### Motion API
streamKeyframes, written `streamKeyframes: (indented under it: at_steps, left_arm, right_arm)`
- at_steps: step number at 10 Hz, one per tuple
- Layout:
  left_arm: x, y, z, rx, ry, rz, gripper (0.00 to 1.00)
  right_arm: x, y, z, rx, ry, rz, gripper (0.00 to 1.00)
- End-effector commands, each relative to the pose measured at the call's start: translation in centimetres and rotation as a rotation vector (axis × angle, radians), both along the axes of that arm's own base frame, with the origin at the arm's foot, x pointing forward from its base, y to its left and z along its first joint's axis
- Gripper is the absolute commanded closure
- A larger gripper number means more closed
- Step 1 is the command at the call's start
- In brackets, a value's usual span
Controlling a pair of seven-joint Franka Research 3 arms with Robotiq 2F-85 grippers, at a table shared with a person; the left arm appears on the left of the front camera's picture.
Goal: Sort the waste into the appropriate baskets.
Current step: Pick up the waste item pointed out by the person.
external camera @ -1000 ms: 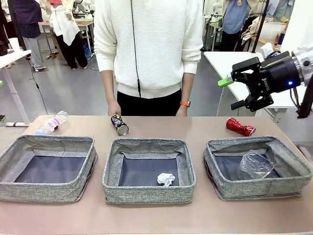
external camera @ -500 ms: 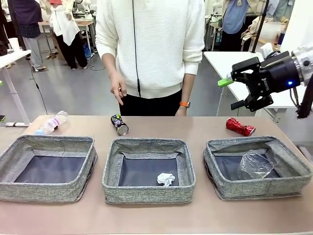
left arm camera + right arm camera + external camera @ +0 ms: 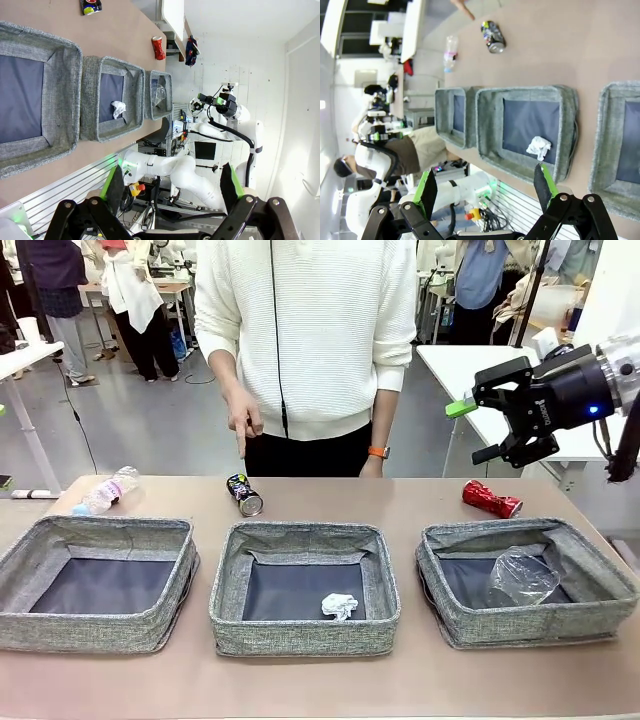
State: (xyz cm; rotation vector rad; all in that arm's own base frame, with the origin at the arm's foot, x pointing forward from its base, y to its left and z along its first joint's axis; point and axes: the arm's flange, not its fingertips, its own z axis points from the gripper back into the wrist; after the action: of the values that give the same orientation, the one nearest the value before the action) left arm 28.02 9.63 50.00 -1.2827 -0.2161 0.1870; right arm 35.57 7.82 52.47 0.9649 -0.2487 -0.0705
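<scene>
Beyond the middle basket, the dark can shows illegible print; left gripper and right gripper gape.

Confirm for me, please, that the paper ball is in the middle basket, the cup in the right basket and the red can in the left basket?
Not quite: the red can is not in the left basket; it lies on the table behind the right basket, as the front view shows. The paper ball is in the middle basket and the cup in the right one.
</scene>
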Motion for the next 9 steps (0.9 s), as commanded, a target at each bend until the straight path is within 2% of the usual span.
streamKeyframes:
  at_steps: [1,2,4,5,6,7,8,9]
  left_arm:
    - [0.0,0.0,0.0,0.0,0.0,0.0,0.0]
    - [1.4,-1.2,-0.3,0.106,0.093,-0.014,0.0]
    - [4.3,-5.2,0.3,0.305,0.156,0.081,0.0]
    - [6.1,-7.7,0.3,0.439,0.165,0.199,0.0]
    - [7.7,-10.9,-0.4,0.591,0.206,0.201,0.0]
    - [8.8,-13.4,-1.0,0.689,0.206,0.215,0.0]
    - [9.4,-15.9,-1.2,0.722,0.18,0.191,0.0]
    - [9.2,-17.4,-1.2,0.707,0.138,0.062,0.0]
  right_arm:
    - [-0.1,0.1,0.5,-0.008,0.014,-0.008,0.0]
    - [-0.1,0.1,0.5,-0.008,0.014,-0.008,0.0]
    - [-0.1,0.1,0.5,-0.008,0.014,-0.008,0.0]
    - [-0.1,0.1,0.5,-0.008,0.014,-0.008,0.0]
    - [-0.1,0.1,0.5,-0.008,0.014,-0.008,0.0]
    - [-0.1,0.1,0.5,-0.008,0.014,-0.008,0.0]
    - [-0.1,0.1,0.5,-0.008,0.014,-0.008,0.0]
    - [-0.1,0.1,0.5,-0.008,0.014,-0.008,0.0]
